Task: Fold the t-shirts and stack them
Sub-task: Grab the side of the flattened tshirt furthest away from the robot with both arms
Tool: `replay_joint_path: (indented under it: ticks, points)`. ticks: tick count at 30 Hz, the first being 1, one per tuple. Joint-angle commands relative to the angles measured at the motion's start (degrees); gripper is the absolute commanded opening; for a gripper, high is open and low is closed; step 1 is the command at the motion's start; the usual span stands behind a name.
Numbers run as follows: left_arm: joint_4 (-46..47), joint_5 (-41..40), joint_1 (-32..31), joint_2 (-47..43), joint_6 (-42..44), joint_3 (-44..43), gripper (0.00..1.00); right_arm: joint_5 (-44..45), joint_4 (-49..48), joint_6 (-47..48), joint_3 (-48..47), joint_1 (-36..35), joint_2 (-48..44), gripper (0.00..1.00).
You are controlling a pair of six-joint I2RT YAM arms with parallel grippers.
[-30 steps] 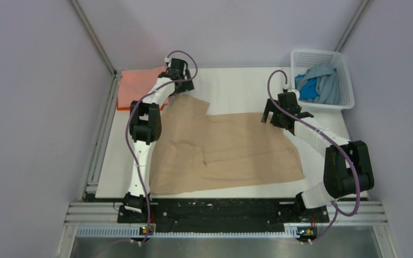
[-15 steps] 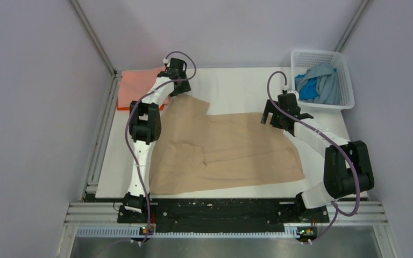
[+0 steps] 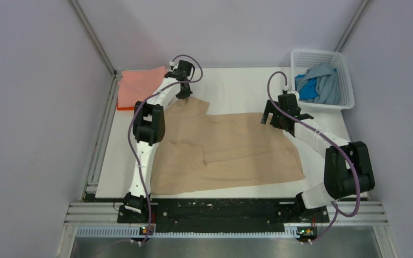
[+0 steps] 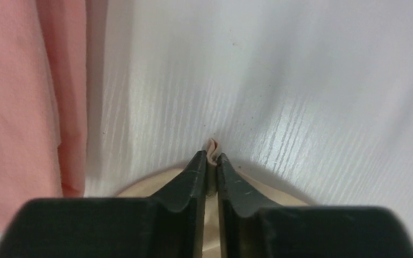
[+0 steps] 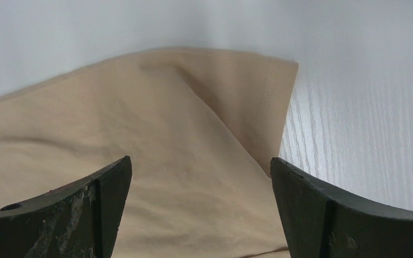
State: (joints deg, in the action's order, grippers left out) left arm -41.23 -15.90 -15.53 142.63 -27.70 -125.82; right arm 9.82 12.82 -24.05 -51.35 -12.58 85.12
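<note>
The tan t-shirt (image 3: 226, 148) lies spread across the middle of the white table. My left gripper (image 3: 185, 95) is at the shirt's far left corner, shut on a pinch of tan cloth (image 4: 211, 146) that pokes out between the tips of my left gripper (image 4: 210, 159). Over the shirt's far right corner (image 5: 258, 86) hangs my right gripper (image 3: 276, 115), open; in its wrist view my right gripper (image 5: 200, 164) has nothing between its fingers. A folded salmon pink t-shirt (image 3: 140, 85) rests on an orange one (image 3: 122, 107) at the far left. Blue t-shirts (image 3: 318, 85) fill the basket.
The white lattice basket (image 3: 347, 86) stands at the far right corner. The pink stack (image 4: 27, 97) lies close to the left of my left gripper. Metal frame posts rise at both far corners, and a rail runs along the table's left edge.
My left gripper has shifted right and toward the shirt from the pink stack, and closed on the tan shirt's far left corner. The right arm has not moved.
</note>
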Motion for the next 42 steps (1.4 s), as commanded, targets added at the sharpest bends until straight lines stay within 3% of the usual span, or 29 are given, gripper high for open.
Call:
replay_joint_path:
  ticks: [1,7,11,21,30,33,38,42]
  points:
    - [-6.76,0.68,-0.1,0.47,0.05,1.23,0.01,2.34,-1.37,0.1,0.46,0.36,-3.04,0.98]
    - [-4.82,-2.48,-0.12,-2.44,0.79,3.9,0.0,9.65,-0.01,-0.69,-0.67,0.56,-3.08,0.98]
    - [-0.66,-1.73,-0.06,-7.41,1.07,9.36,0.0,12.5,1.86,-3.81,-4.99,2.44,2.35,0.97]
    - [3.15,7.62,-0.12,-15.23,1.73,15.44,0.0,14.9,3.06,-8.44,-19.59,3.83,20.87,0.82]
    - [4.91,7.83,-0.12,-18.43,1.65,19.54,0.0,14.14,1.95,-11.65,-17.73,3.79,25.56,0.72]
    - [4.93,7.85,-0.1,-18.47,1.52,19.57,0.0,13.37,0.33,-11.82,-16.45,3.87,26.38,0.64]
    - [5.18,5.57,0.2,-17.84,1.18,19.12,0.0,12.67,-0.4,-11.23,-17.84,3.84,28.43,0.27]
    - [5.46,4.66,1.04,-16.88,1.47,17.13,0.0,12.57,0.08,-8.29,-22.45,3.86,30.04,0.12]
